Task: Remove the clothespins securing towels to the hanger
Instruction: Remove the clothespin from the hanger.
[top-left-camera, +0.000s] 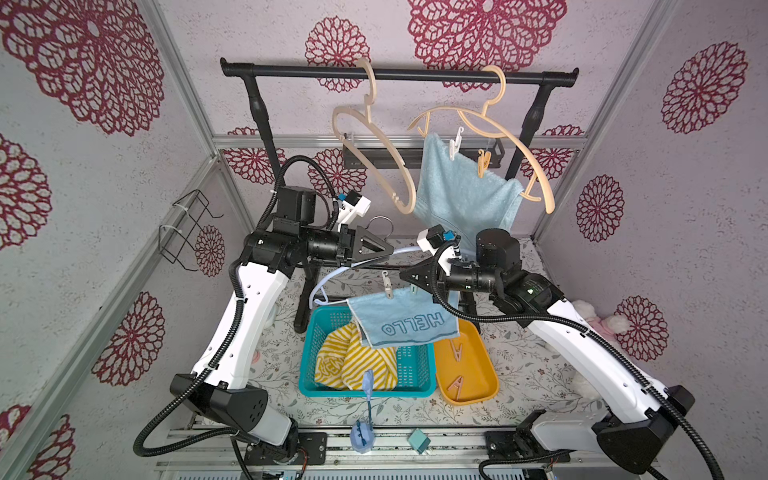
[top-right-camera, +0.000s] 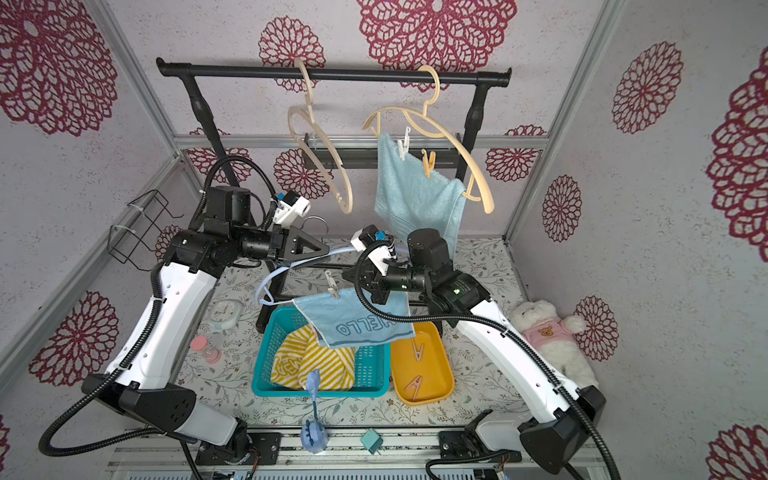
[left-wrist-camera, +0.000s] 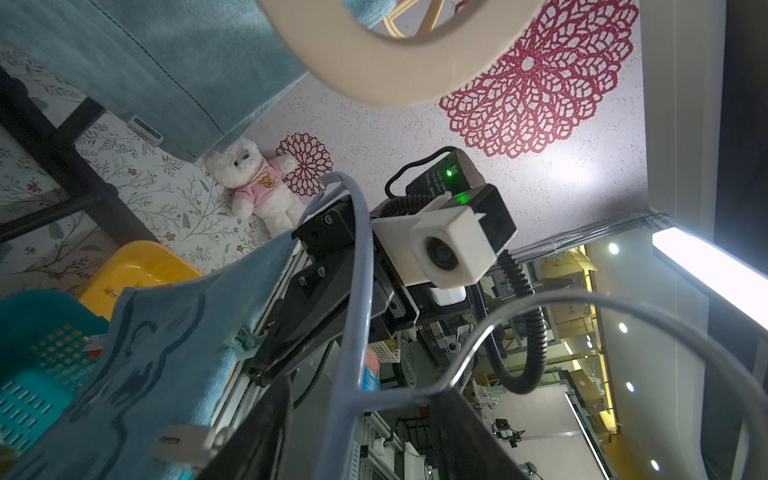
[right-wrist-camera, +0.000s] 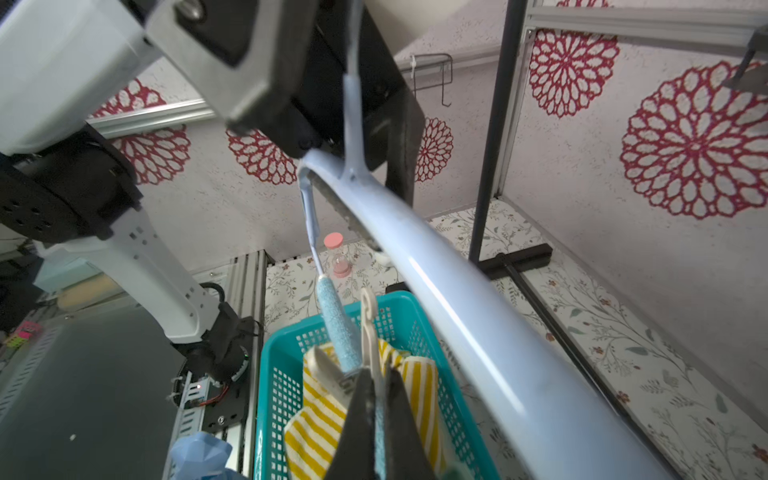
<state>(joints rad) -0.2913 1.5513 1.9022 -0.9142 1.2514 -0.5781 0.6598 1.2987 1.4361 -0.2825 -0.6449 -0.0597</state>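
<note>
My left gripper (top-left-camera: 388, 250) (left-wrist-camera: 361, 399) is shut on the neck of a pale blue hanger (top-left-camera: 332, 278) (right-wrist-camera: 478, 299) and holds it over the basket. The "HELLO" towel (top-left-camera: 407, 324) hangs from its bar, pinned by a beige clothespin (top-left-camera: 387, 286) (right-wrist-camera: 368, 320) and a mint-green clothespin (top-left-camera: 414, 288) (left-wrist-camera: 241, 340). My right gripper (top-left-camera: 404, 276) (right-wrist-camera: 376, 370) is shut on the mint one. A plain blue towel (top-left-camera: 461, 191) hangs on a beige hanger (top-left-camera: 519, 149) under a white clothespin (top-left-camera: 456, 143) and an orange-yellow clothespin (top-left-camera: 483, 162). The striped towel (top-left-camera: 353, 361) lies in the basket.
The teal basket (top-left-camera: 305, 365) sits beside a yellow tray (top-left-camera: 486, 361) holding two pink clothespins (top-left-camera: 457, 347). An empty beige hanger (top-left-camera: 374, 137) hangs on the black rack rail (top-left-camera: 291, 70). A teddy bear (top-right-camera: 548, 332), clock (top-right-camera: 224, 311) and jar (top-right-camera: 205, 349) lie at the sides.
</note>
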